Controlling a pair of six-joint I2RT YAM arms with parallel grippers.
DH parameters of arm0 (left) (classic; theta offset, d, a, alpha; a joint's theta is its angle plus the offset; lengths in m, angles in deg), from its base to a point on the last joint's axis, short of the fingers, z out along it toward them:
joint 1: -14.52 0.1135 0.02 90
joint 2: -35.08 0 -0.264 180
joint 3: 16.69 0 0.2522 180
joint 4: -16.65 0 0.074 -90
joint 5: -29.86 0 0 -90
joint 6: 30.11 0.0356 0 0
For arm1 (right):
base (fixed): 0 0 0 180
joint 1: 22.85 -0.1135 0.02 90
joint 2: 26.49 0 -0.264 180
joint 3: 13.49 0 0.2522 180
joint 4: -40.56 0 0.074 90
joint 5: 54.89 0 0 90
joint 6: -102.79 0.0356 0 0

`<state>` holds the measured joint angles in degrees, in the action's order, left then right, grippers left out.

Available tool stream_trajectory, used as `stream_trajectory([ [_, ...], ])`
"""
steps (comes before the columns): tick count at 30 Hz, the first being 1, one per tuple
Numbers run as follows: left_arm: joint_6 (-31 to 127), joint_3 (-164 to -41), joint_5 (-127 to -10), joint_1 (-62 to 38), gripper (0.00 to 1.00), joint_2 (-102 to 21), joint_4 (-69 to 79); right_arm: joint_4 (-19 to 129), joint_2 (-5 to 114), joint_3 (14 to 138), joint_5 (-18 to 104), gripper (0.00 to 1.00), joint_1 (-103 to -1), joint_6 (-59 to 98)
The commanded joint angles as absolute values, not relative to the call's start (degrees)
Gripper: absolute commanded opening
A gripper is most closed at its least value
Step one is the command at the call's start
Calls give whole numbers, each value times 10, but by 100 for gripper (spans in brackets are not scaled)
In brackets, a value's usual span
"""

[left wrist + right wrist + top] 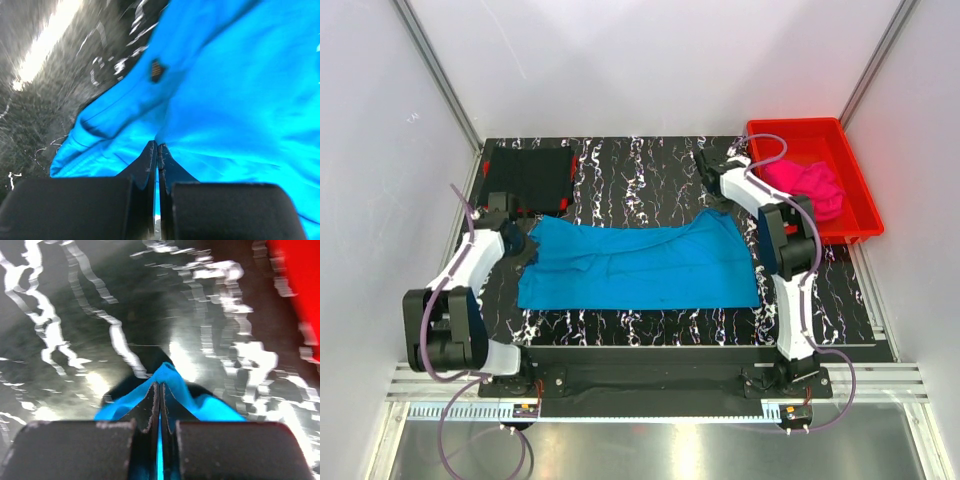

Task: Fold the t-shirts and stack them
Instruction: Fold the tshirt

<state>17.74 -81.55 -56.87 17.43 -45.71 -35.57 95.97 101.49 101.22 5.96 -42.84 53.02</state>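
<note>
The blue t-shirt lies spread almost flat across the middle of the tabletop. The left jaws are closed on its left edge. The right jaws pinch blue cloth too, probably its far right corner, though that view is blurred. 1 pink t-shirt sits crumpled in the red bin. 1 black t-shirt lies folded at the far left corner.

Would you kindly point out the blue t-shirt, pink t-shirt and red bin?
blue t-shirt (640, 265), top view, middle of its body.
pink t-shirt (807, 185), top view, crumpled middle.
red bin (792, 124), top view, far rim.
</note>
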Motion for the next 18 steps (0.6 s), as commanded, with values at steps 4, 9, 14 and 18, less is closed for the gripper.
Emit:
stream_trajectory([
  [4,214,-885,-520,182,0,-422,-400,944,888,952,29,0,-404,500],
  [9,233,-886,-501,212,0,-395,-411,934,857,902,15,0,-398,487],
  [14,246,-886,-519,229,0,-373,-419,909,817,854,17,0,-396,473],
  [18,253,-886,-536,235,0,-363,-429,896,785,825,27,0,-395,463],
])
